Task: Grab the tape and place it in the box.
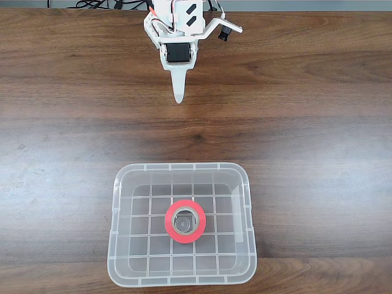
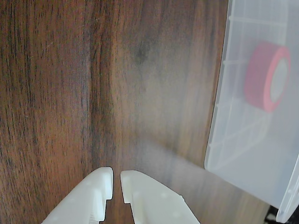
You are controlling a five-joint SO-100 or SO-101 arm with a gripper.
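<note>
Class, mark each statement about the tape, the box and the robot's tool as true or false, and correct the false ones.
1. The tape lies inside the box. True.
2. The tool grips the tape. False: it holds nothing and is apart from the box.
3. The tape is blue. False: it is red.
4. The box stands on a wooden table. True.
5. The tool's fingers are spread wide. False: they are nearly together.
</note>
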